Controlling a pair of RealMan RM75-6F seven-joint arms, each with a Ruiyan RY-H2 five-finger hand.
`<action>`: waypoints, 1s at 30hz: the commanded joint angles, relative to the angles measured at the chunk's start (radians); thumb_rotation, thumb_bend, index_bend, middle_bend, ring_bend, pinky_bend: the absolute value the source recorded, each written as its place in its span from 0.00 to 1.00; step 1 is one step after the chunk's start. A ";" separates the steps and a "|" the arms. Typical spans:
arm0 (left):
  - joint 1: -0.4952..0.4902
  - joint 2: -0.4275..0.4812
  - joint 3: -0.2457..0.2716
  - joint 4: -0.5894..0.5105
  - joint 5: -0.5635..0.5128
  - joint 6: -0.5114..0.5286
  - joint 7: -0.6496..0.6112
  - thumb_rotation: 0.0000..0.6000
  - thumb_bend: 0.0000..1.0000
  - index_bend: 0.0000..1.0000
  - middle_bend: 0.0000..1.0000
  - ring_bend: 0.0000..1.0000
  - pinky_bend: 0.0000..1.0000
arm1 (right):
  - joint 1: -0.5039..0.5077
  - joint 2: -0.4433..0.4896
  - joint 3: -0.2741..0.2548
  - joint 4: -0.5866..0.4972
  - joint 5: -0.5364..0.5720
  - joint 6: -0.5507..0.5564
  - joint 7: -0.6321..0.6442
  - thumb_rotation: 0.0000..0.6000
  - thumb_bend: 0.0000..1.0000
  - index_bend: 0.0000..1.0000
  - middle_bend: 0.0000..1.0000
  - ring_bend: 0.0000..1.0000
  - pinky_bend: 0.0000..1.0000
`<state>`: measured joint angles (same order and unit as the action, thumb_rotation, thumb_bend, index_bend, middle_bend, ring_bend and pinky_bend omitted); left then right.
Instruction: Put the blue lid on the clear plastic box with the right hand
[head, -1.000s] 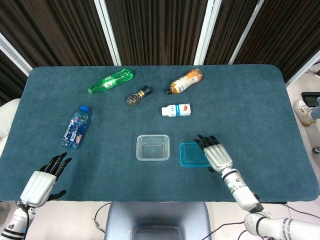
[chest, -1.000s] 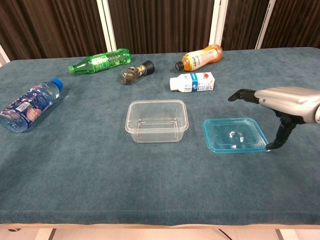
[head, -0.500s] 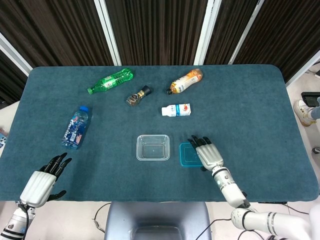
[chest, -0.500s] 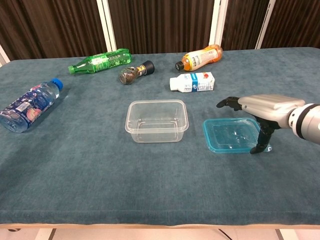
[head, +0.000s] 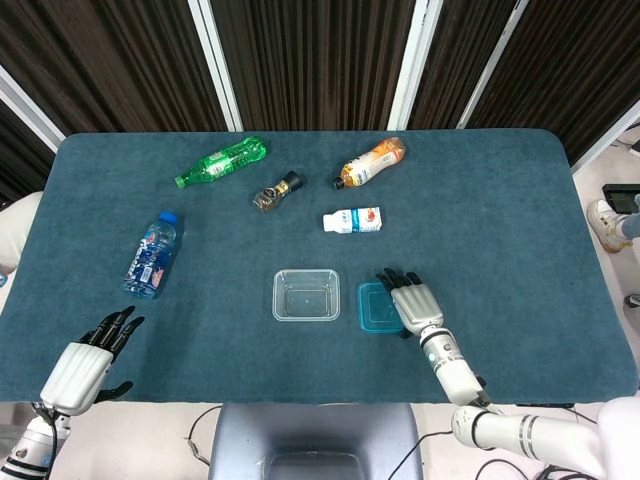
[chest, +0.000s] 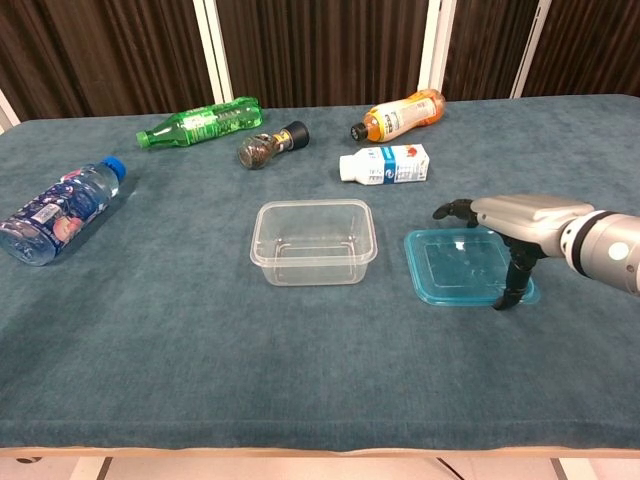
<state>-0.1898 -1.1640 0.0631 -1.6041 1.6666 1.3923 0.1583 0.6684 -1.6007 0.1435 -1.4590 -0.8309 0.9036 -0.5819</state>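
The clear plastic box (head: 306, 273) (chest: 310, 206) stands empty near the table's front middle. Just to its right the blue lid (head: 373, 310) (chest: 455, 265) lies on the cloth, its far edge tipped slightly up. My right hand (head: 413, 303) (chest: 520, 215) is spread over the lid's right half, with its fingers stretched out above the lid. Its thumb points down and touches the lid's near right edge. The lid is gripped between fingers and thumb and is starting to lift. My left hand (head: 85, 365) rests at the front left corner with fingers apart and holds nothing; only the head view shows it.
Behind the box lie a white small bottle (head: 353, 220) (chest: 385, 164), an orange bottle (head: 372, 162) (chest: 400, 115), a small dark-capped jar (head: 275, 192) (chest: 270, 145) and a green bottle (head: 222, 160) (chest: 200, 123). A water bottle (head: 153, 255) (chest: 60, 210) lies at the left.
My right hand has slid left from the lid's right corner to over its right half, the thumb now on the near edge. The lid's far edge has tipped slightly up. The left hand is still.
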 joint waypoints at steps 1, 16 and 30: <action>0.000 0.000 0.000 -0.001 -0.001 0.000 0.000 1.00 0.30 0.11 0.01 0.10 0.42 | 0.003 -0.002 -0.005 0.008 -0.002 -0.003 0.012 1.00 0.24 0.09 0.15 0.23 0.23; 0.001 -0.001 0.001 -0.002 0.000 0.000 0.006 1.00 0.30 0.11 0.01 0.10 0.42 | -0.034 0.023 -0.031 -0.016 -0.092 0.098 0.070 1.00 0.43 0.53 0.52 0.69 0.65; -0.001 -0.004 0.003 -0.007 0.001 -0.008 0.023 1.00 0.30 0.11 0.01 0.10 0.42 | -0.108 0.149 -0.001 -0.249 -0.233 0.260 0.162 1.00 0.43 0.53 0.52 0.69 0.66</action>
<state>-0.1911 -1.1679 0.0658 -1.6106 1.6675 1.3845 0.1809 0.5658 -1.4712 0.1325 -1.6838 -1.0457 1.1655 -0.4427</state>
